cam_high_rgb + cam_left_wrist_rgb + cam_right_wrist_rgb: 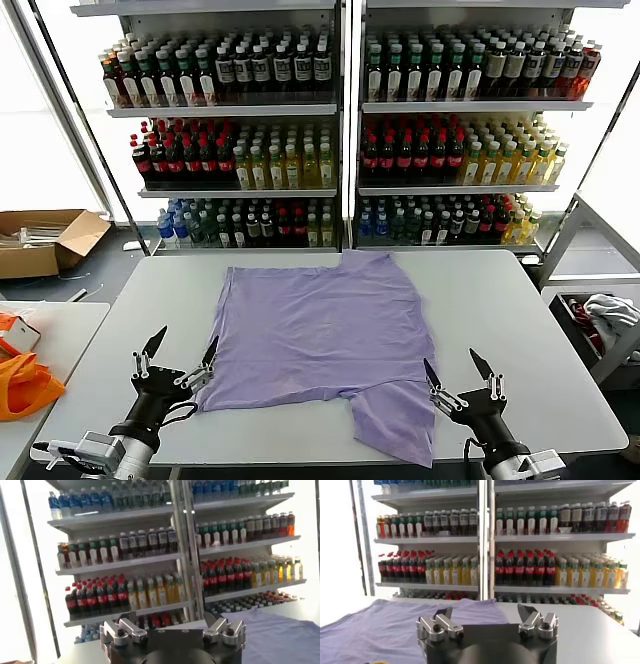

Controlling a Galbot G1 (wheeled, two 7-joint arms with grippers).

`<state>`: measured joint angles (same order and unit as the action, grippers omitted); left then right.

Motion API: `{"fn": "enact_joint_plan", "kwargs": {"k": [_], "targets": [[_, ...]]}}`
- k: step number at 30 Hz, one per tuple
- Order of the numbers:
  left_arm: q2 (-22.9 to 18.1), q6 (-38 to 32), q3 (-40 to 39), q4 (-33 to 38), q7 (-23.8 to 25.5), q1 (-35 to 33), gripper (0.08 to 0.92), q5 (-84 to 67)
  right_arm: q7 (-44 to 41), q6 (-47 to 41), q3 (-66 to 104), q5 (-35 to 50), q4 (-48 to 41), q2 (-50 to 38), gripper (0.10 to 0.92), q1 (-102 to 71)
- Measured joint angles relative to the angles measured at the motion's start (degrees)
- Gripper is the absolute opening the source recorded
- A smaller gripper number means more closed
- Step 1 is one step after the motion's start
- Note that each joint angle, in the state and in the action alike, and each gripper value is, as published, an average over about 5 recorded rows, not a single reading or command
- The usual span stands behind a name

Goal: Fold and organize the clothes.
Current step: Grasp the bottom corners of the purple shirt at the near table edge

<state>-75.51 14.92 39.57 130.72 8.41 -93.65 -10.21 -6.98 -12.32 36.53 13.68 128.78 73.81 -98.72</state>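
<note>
Folding has not begun, as far as we can judge. From the head view we see the lavender T-shirt lying spread nearly flat on the grey table, plain side up, one sleeve trailing over the near edge. Our left hand hovers just beside the shirt's near left corner, fingers spread and holding nothing; our right hand hangs near the trailing sleeve, equally spread and empty. An orange bag sits on a side table at left.

In the left wrist view the left hand stands open with shelves of bottles beyond.

In the right wrist view the right hand gapes over the cloth. Every fold remains ahead of us.
</note>
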Motion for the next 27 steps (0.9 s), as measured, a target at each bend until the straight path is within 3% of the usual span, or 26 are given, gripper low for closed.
{"fn": "enact_joint_plan", "kwargs": {"k": [12, 27], "targets": [[7.76, 9.92, -3.30, -3.71, -2.77, 1.02, 0.823, -4.39, 3.56, -8.67, -4.12, -3.53, 1.68, -2.14, 0.823, -3.00], [9.44, 15.96, -4.28, -8.87, -4.30, 2.03, 0.823, -7.28, 5.75, -10.54, -10.03, -8.43, -0.51, -0.61, 0.811, -6.13]]}}
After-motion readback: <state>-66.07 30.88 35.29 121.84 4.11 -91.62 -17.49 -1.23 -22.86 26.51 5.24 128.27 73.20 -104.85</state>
